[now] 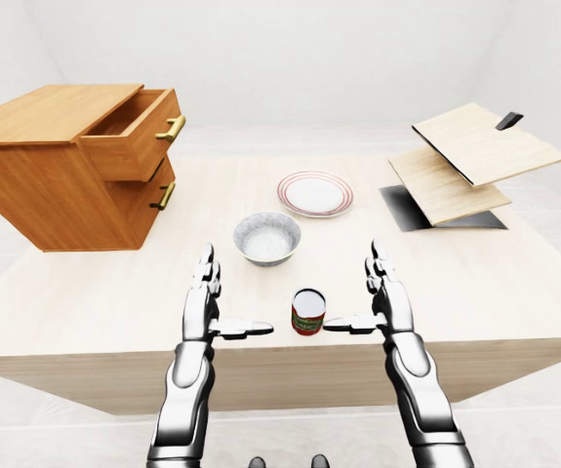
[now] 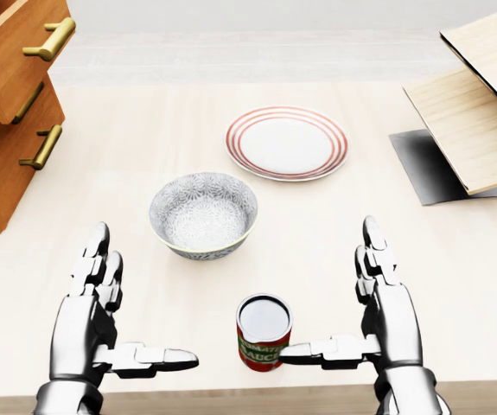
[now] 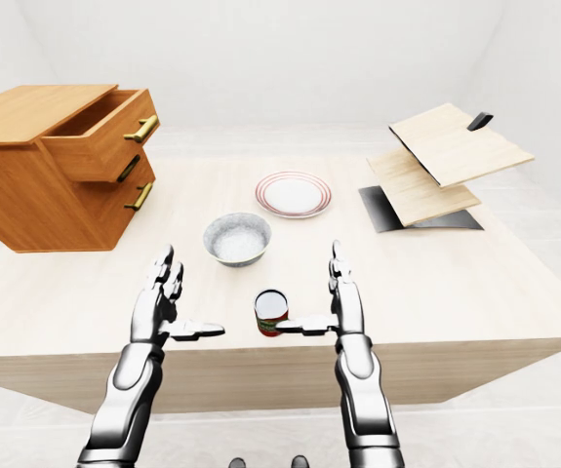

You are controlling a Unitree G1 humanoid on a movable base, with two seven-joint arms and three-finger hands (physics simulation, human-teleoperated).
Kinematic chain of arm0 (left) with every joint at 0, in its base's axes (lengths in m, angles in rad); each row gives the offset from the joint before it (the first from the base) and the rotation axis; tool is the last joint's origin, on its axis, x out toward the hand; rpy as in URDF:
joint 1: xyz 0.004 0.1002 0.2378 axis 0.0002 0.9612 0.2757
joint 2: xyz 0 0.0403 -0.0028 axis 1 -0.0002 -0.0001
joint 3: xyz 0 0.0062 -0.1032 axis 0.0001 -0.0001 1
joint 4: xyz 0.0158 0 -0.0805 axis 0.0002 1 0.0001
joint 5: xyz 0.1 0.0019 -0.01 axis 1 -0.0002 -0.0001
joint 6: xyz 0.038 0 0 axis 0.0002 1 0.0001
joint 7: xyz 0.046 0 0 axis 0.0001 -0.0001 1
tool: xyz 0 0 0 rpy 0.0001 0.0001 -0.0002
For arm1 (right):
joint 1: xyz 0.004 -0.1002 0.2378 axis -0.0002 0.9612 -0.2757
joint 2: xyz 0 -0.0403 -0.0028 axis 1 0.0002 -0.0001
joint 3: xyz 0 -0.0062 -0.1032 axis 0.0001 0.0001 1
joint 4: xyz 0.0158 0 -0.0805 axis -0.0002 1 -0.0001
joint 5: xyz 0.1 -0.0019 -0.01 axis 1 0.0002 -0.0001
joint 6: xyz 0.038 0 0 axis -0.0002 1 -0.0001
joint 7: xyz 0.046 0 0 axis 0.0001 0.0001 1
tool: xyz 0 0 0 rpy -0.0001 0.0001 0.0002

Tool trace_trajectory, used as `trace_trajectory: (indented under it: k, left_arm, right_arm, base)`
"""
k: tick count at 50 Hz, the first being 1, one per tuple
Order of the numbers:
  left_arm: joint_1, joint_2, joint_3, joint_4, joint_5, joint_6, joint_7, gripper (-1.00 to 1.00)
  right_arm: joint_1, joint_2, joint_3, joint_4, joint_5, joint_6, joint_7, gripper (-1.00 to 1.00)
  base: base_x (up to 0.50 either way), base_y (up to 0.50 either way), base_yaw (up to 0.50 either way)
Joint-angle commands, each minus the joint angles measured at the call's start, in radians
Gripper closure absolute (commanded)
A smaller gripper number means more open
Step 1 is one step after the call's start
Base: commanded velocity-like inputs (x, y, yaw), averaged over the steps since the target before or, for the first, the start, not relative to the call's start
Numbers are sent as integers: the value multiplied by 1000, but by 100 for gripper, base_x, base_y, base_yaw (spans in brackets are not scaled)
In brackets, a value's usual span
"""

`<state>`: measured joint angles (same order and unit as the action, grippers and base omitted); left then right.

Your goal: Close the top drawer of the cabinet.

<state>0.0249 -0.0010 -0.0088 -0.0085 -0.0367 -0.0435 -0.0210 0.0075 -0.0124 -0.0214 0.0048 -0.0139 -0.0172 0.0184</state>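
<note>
In the left-eye view, a wooden cabinet (image 1: 46, 190) stands at the table's left. Its top drawer (image 1: 136, 136) is pulled out to the right and shows a brass handle (image 1: 172, 128). The lower drawer (image 1: 153, 190) is pushed in further. My left hand (image 2: 140, 298) and right hand (image 2: 330, 290) hover low over the table's bottom edge, well below and to the right of the cabinet. Both are open, with fingers straight and thumbs pointing inward. Neither holds anything.
A red-labelled can (image 2: 264, 333) stands between my hands, with the right thumb tip beside it. Above it are a patterned bowl (image 2: 203, 213) and a red-rimmed plate (image 2: 287, 142). Tilted wooden boards (image 1: 475, 146) lean over a dark mat (image 1: 407, 207) at the table (image 1: 514, 283) right.
</note>
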Motion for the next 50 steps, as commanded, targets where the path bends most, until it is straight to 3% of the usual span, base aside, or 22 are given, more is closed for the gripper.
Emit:
trace_trajectory:
  k: [1,2,5,6,7,8,11,12,14,15,16,22,23,25,34,50]
  left_arm:
    - [-43,31,51,23,19,15,35,-100]
    - [-43,29,55,7,-15,76,10,-100]
    - [-42,25,67,24,-26,64,10,-100]
    - [-36,13,71,-6,-62,131,9,-100]
    - [-35,13,71,-10,-62,131,12,-100]
    - [-46,2,89,-81,-72,131,55,-100]
    - [-44,16,70,-158,-58,131,57,-100]
    - [-38,40,52,-265,-29,131,58,-100]
    - [-58,22,93,-387,-108,131,59,-100]
    - [-59,-1,117,-464,-206,131,42,-100]
    - [-67,27,106,-464,-137,131,70,-100]
    - [-79,40,106,-502,-145,131,58,-100]
    - [-96,72,100,-581,-135,131,52,-100]
    - [-105,80,98,-622,-130,131,40,-100]
    - [-185,75,133,-725,-149,131,43,-100]
    - [-206,88,164,-722,-129,131,51,-100]
  right_arm:
    - [-1,-2,-23,0,24,0,28,-100]
    - [3,-1,-20,-11,30,-4,32,-100]
    - [1,-3,-17,-5,24,-4,30,-100]
    - [-1,2,-18,-26,36,19,27,-100]
    - [-1,1,-18,-27,36,20,26,-100]
    - [5,9,-35,-65,67,45,17,-100]
    - [16,-3,-33,-117,51,71,-1,-100]
    - [33,-4,-38,-164,65,101,2,-100]
    - [53,-20,-29,-166,21,88,1,-100]
    - [55,-16,-32,-178,26,99,2,-100]
    - [50,-10,-38,-211,44,105,4,-100]
    - [45,-12,-32,-290,26,105,7,-100]
    - [29,-25,-7,-454,20,105,23,-100]
    - [11,-33,-14,-485,8,105,33,-100]
    - [-90,-59,-62,-689,-9,105,59,-100]
    - [-134,-71,-106,-783,-17,105,83,-100]
  base:
    - [0,0,0]
    - [0,0,0]
    - [0,0,0]
    - [0,0,0]
    - [0,0,0]
    - [0,0,0]
    - [0,0,0]
    - [0,0,0]
    - [0,0,0]
    - [0,0,0]
    - [0,0,0]
    - [0,0,0]
    - [0,0,0]
    - [0,0,0]
    - [0,0,0]
    - [0,0,0]
